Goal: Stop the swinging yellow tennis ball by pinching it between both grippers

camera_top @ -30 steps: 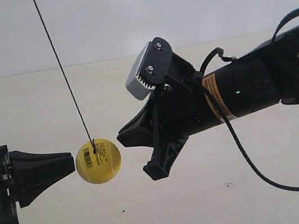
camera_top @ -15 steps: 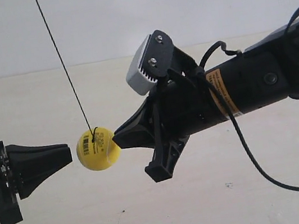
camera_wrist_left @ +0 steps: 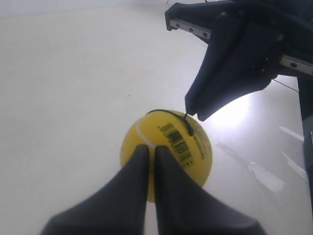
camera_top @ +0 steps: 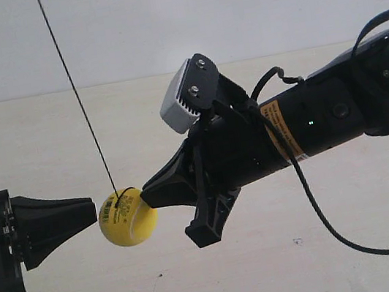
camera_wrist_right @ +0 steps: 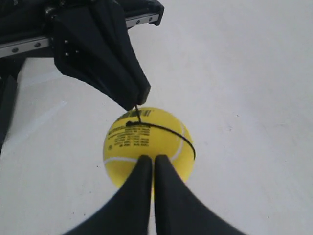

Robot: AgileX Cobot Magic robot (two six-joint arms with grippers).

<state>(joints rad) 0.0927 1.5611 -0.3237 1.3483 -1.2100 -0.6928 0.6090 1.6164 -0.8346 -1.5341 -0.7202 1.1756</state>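
Observation:
The yellow tennis ball (camera_top: 126, 220) hangs on a thin dark string (camera_top: 76, 98) between two black tapered gripper tips. The tip of the arm at the exterior view's left (camera_top: 94, 210) stops just short of the ball's side. The tip of the arm at the exterior view's right (camera_top: 145, 192) presses on its upper opposite side. In the left wrist view my left gripper (camera_wrist_left: 148, 149) is shut, its point just short of the ball (camera_wrist_left: 168, 156) beside the barcode, with the other gripper's tip (camera_wrist_left: 195, 110) beyond. In the right wrist view my right gripper (camera_wrist_right: 148, 159) is shut against the ball (camera_wrist_right: 146, 137).
A pale tabletop (camera_top: 309, 261) lies below and a white wall (camera_top: 268, 1) stands behind. A grey-white camera block (camera_top: 180, 100) sits on the arm at the exterior view's right, and a black cable (camera_top: 324, 214) loops down from that arm.
The ball has dropped slightly. The arm at the exterior view's right moved down and left; the other tip has hardly moved, and only the right arm's tip now touches the ball.

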